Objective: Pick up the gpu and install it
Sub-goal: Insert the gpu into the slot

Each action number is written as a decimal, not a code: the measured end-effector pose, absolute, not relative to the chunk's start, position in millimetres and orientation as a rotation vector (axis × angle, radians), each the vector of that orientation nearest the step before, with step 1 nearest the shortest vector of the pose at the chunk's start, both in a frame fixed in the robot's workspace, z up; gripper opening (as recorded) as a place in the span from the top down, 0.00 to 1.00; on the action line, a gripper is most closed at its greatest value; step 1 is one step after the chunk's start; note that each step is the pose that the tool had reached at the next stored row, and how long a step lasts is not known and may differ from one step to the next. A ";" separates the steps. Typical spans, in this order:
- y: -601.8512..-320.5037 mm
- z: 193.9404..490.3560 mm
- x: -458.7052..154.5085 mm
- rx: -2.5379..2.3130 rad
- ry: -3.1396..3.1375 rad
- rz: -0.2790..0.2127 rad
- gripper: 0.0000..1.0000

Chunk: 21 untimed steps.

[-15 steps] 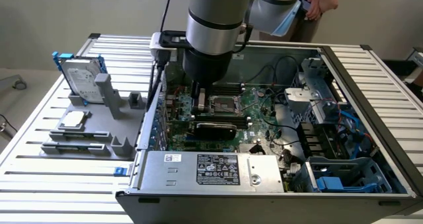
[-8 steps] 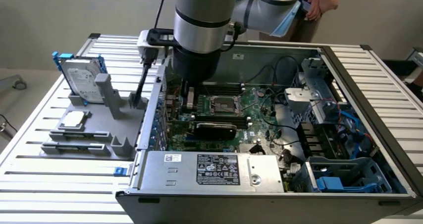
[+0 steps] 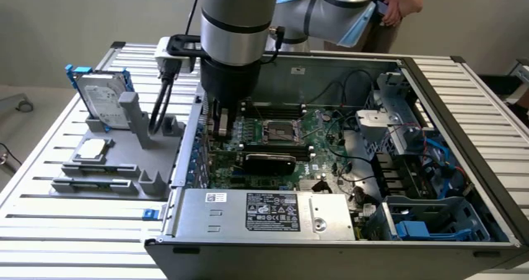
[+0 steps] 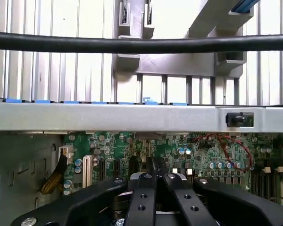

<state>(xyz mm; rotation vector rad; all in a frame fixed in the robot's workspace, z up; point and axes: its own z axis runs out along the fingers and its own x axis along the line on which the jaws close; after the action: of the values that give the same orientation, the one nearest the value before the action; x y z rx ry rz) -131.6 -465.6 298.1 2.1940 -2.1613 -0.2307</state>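
1. Inside the open computer case [image 3: 463, 168], the gpu [image 3: 269, 163] is lying over the motherboard [image 4: 146, 146].
2. Beyond it, the tool [image 4: 155, 181] is hanging empty, fingers [image 4: 142, 200] pinched together.
3. Installing well is probably requiring straight, even seating pressure.
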 end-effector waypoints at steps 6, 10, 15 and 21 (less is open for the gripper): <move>-465.9 299.9 -139.1 2.189 -2.151 -0.214 0.89; -467.0 304.9 -139.4 2.190 -2.150 -0.213 0.89; -467.5 305.1 -140.8 2.191 -2.146 -0.211 0.89; -467.5 304.8 -143.6 2.193 -2.144 -0.210 0.89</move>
<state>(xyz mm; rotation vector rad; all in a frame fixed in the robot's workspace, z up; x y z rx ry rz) -143.6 -467.5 304.8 2.1932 -2.1441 -0.2103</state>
